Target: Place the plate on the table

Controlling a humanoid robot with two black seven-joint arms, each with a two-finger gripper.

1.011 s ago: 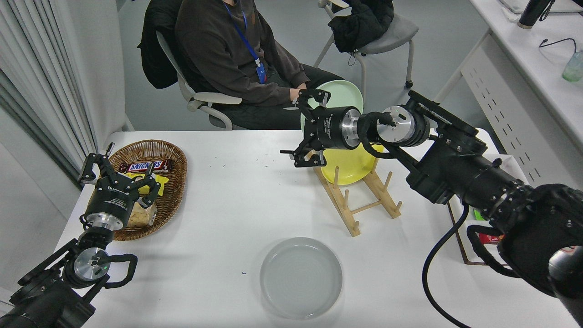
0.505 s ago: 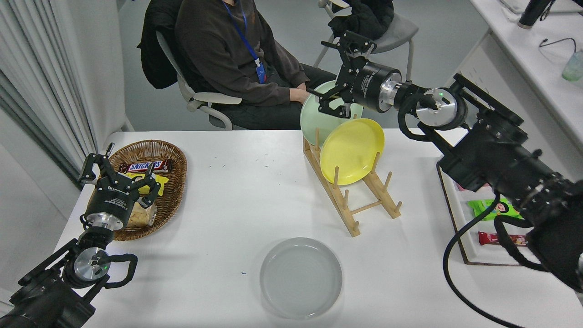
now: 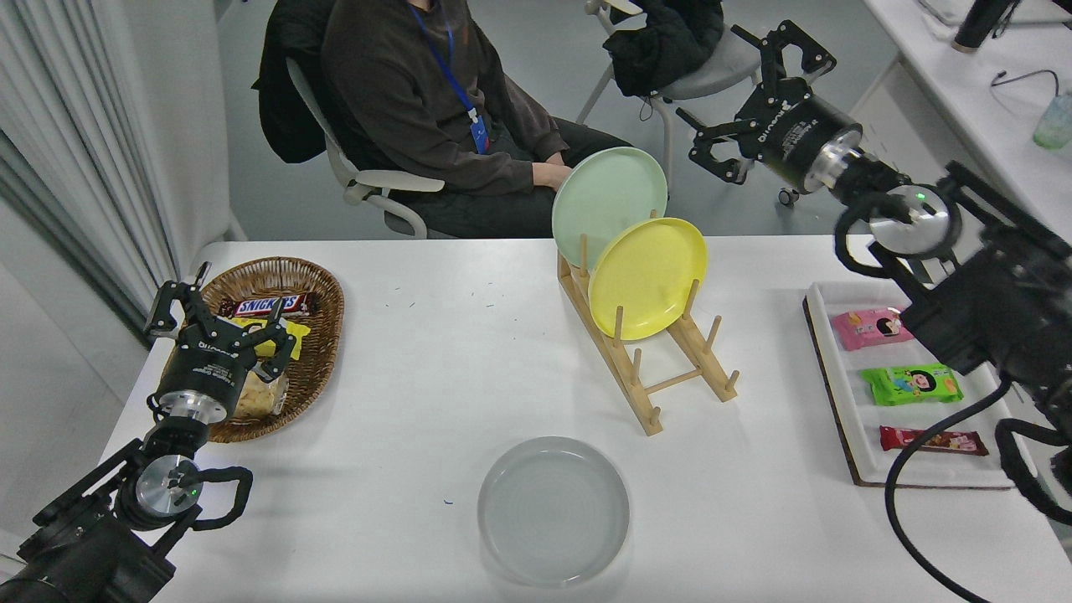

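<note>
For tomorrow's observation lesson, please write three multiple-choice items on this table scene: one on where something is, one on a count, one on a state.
1. Where is the grey plate?
A. in the rack
B. flat on the table's near side
C. in the basket

2. How many plates stand in the wooden rack?
A. one
B. two
C. three

3. What is the right gripper doing?
A. clamping the grey plate
B. gripping a snack
C. open and empty, raised beyond the table's far edge

Answers:
1 B: it lies flat on the white table, in front of the rack.
2 B: the green plate and the yellow plate lean there.
3 C: its fingers are spread with nothing between them.
</note>
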